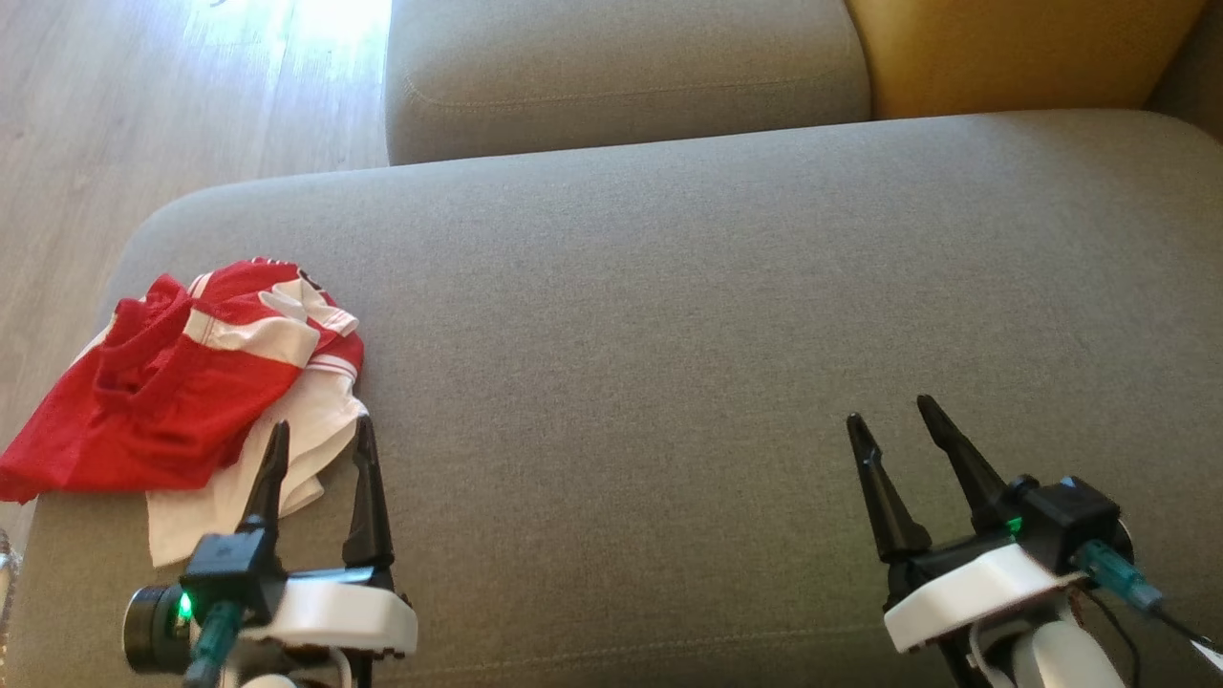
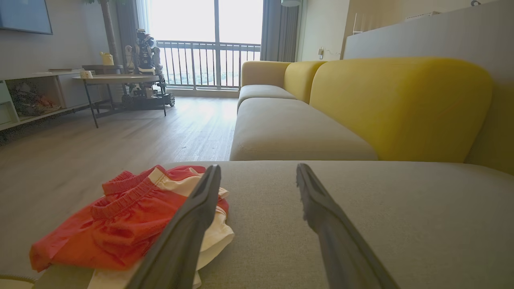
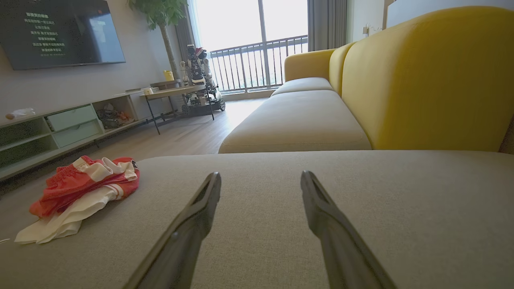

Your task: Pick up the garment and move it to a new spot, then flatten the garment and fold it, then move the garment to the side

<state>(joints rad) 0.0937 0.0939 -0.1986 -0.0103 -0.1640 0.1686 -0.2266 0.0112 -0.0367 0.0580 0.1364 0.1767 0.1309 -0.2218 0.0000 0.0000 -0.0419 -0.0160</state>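
Head view: garment (image 1: 182, 382), grey cushion (image 1: 726, 334), floor (image 1: 143, 96)

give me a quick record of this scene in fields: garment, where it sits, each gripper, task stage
garment: red and white garment, crumpled, neither flattened nor folded
location: left end of the grey seat cushion
left gripper: jaws open, at the garment's white edge, gripping nothing
right gripper: jaws open, over bare cushion, well apart from the garment
surroundings: yellow backrest behind, wooden floor to the left
task stage: garment not yet picked up
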